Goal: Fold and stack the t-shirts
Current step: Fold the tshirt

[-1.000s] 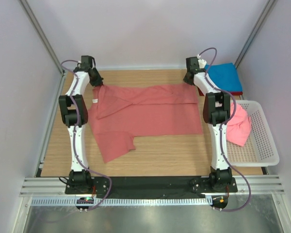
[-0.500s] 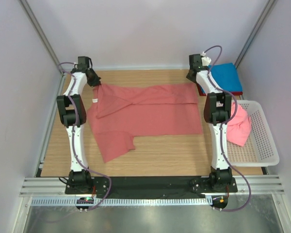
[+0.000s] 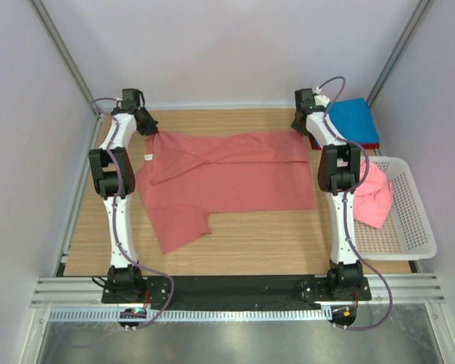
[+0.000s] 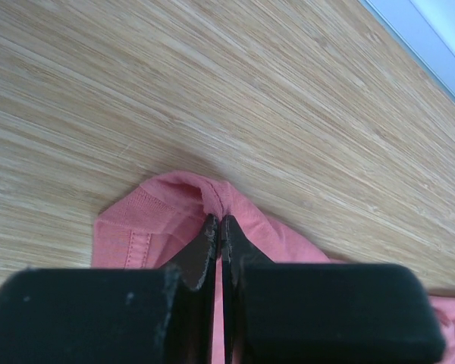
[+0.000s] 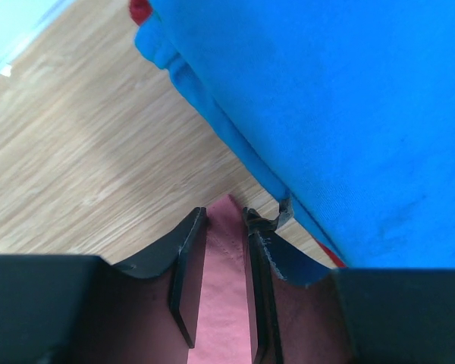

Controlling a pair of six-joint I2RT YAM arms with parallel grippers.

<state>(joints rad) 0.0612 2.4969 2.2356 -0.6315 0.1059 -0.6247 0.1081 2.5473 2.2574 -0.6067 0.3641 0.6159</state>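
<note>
A salmon-red t-shirt lies spread across the wooden table, one sleeve trailing toward the front left. My left gripper is at its far-left corner, shut on a bunched fold of the shirt; its jaws nearly touch. My right gripper is at the far-right corner. Its jaws stand apart with the shirt's corner lying flat between them. A folded blue t-shirt lies just right of it and fills the upper right of the right wrist view.
A white mesh basket at the right edge holds a crumpled pink t-shirt. A bit of red cloth shows under the blue shirt. Walls close in the back and sides.
Both grippers moved slightly outward at the far corners, and the shirt lies as it did before. Little has moved in the last half second.
</note>
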